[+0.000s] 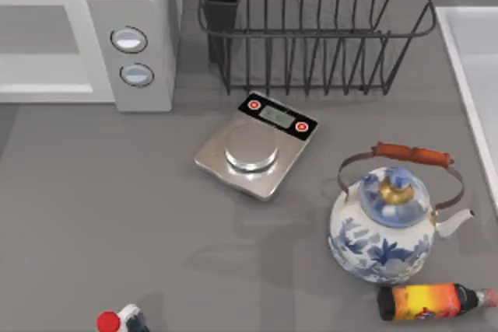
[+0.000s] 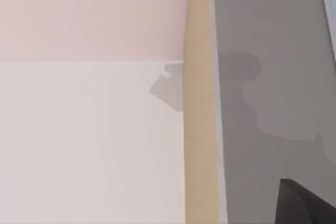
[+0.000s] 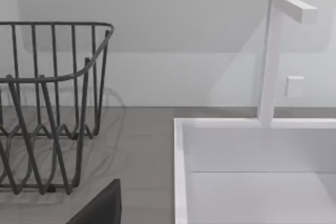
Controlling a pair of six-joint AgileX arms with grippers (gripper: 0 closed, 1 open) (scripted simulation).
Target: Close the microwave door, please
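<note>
The large white boxy microwave (image 1: 85, 44) sits at the table's far left, its door (image 1: 43, 52) open and the inside showing. Right of it stand a dark wire rack (image 1: 311, 29) and, in front of the rack, a steel scale (image 1: 253, 149). Whether either gripper is open, I cannot tell.

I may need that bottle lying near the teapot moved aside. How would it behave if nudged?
The orange-labelled dark bottle lies on its side, so it would probably roll. It looks slim and likely light. The blue-and-white porcelain teapot sits very close, so a roll could bump it.
</note>
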